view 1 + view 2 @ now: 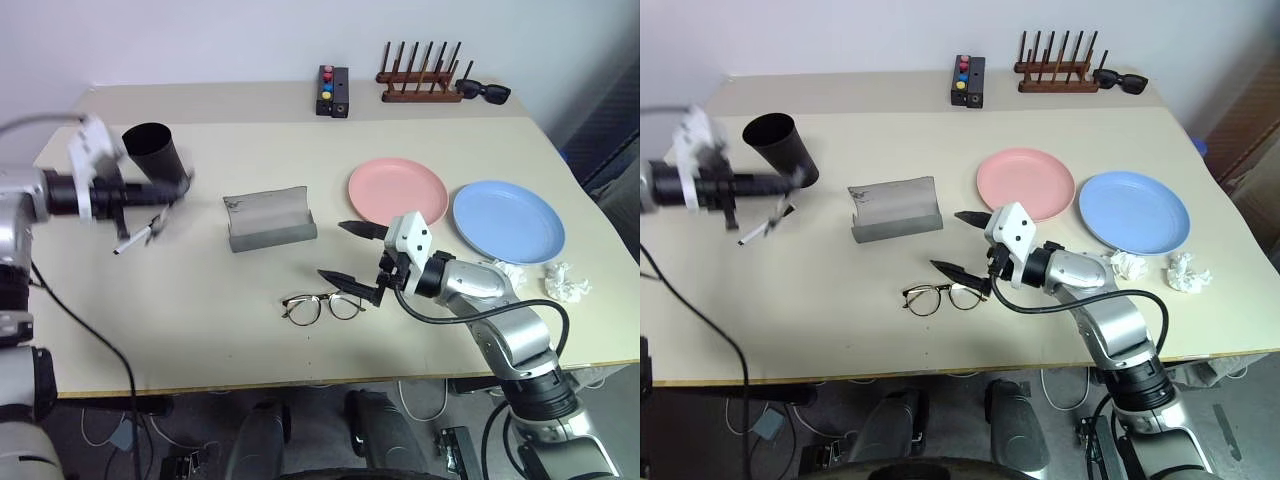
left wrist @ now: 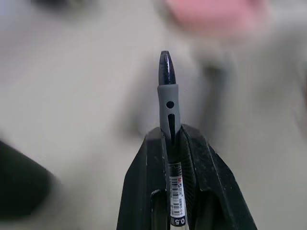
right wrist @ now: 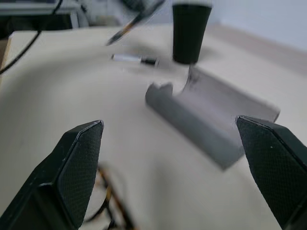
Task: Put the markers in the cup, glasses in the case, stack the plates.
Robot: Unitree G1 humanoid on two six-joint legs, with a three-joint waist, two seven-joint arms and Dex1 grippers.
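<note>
I am holding a slim dark pen (image 2: 169, 110) clamped between my left fingers (image 2: 144, 191), raised beside the tall black plastic cup (image 1: 152, 150). My right fingers (image 1: 358, 228) are spread wide just beside the thin-framed clear glasses (image 1: 322, 306) lying on the beige tabletop (image 1: 200, 310).

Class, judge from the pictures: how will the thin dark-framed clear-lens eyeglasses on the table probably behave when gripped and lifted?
The thin dark-framed eyeglasses look light. Their slim wire frame would probably flex or bend under a hard squeeze. With temples folded in, resting flat on the beige table, they are unlikely to roll, but may swing when gripped at one end.
</note>
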